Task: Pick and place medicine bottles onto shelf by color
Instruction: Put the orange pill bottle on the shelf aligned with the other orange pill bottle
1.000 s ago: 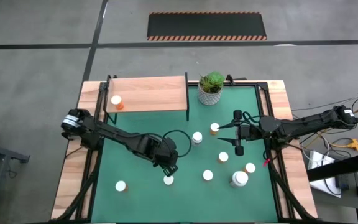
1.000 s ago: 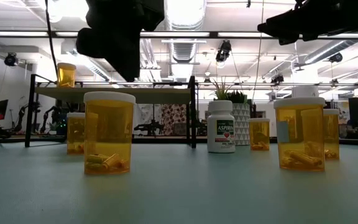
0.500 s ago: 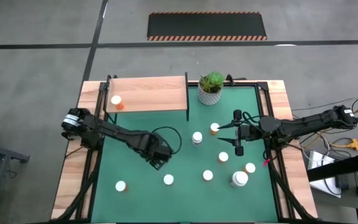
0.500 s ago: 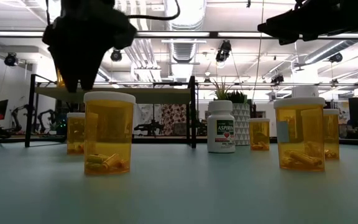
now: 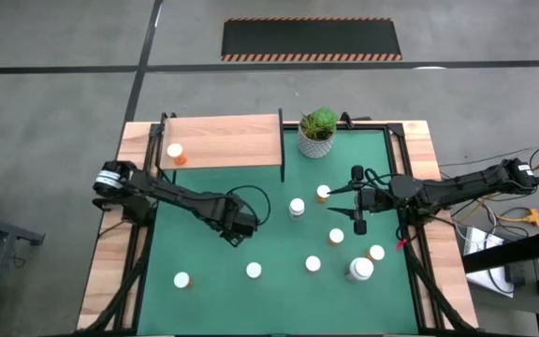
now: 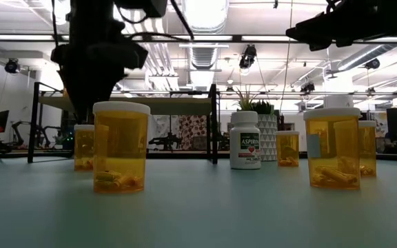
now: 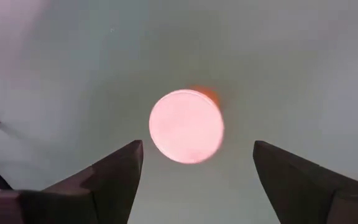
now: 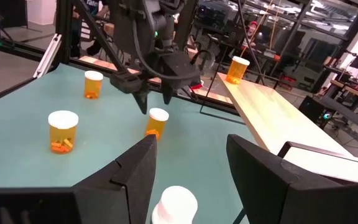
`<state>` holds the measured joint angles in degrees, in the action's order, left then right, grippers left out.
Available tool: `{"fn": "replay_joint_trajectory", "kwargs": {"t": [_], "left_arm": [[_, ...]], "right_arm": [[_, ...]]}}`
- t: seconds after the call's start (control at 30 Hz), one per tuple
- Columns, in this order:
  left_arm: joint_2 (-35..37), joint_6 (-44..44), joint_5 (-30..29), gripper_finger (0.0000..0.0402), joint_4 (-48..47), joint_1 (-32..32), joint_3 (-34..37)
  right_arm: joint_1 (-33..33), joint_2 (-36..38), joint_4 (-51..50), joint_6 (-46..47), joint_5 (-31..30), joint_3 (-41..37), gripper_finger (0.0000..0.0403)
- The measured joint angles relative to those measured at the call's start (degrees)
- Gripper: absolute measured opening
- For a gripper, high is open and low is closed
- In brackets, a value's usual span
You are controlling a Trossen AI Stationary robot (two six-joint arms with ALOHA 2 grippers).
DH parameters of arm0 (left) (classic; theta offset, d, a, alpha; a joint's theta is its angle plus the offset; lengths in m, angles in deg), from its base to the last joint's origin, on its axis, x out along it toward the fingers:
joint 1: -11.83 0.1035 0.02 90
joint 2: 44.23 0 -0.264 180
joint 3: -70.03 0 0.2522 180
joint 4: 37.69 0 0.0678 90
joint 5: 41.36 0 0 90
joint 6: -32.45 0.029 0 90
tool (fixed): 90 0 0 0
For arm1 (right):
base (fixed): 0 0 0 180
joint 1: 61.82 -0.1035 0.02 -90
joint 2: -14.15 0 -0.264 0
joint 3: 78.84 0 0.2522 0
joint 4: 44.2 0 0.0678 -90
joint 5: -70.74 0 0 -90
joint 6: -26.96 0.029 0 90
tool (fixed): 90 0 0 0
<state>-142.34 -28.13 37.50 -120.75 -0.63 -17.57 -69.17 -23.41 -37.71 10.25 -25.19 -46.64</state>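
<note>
A dark left gripper (image 5: 235,231) hangs over the green table mat (image 5: 204,271), its fingers (image 7: 114,177) spread apart and empty, above a white-capped orange pill bottle (image 7: 186,126). The right gripper (image 5: 344,198) hovers with fingers parted, holding nothing. One orange bottle (image 5: 175,153) stands on the light wooden shelf (image 5: 232,140).

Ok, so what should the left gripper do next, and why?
Probably drop straight down around the orange bottle and close. The left gripper hangs open above it, with the cap centred between its fingers, and it holds nothing.
</note>
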Motion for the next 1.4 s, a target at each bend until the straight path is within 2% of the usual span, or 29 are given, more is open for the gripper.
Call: {"fn": "replay_joint_trajectory", "kwargs": {"t": [0.5,0.63,0.9,1.07,1.23,1.4], "left_arm": [[0.42,2.10,-0.11,0.0283,6.52,1.87,5.65],[0.42,2.47,0.54,0.0258,9.92,1.87,7.82],[0.39,2.50,1.40,0.0181,11.02,1.85,7.97],[0.39,2.51,1.49,0.0180,11.02,1.85,7.97],[0.43,3.53,5.47,0.0180,9.10,1.71,4.88],[0.44,9.32,12.04,0.0180,7.32,1.16,-3.80]], "right_arm": [[0.00,0.00,-0.07,0.09,-0.10,0.00,0.0187],[0.00,0.00,-0.07,0.17,-0.09,0.00,0.0187],[0.00,-0.02,-0.07,0.80,-0.08,0.00,0.0187],[0.00,-0.02,-0.31,1.30,-0.08,0.00,0.0187],[0.00,-0.02,-0.31,1.76,-0.08,0.00,0.0187],[0.00,-0.02,-0.33,2.27,-0.08,0.00,0.0187]]}}
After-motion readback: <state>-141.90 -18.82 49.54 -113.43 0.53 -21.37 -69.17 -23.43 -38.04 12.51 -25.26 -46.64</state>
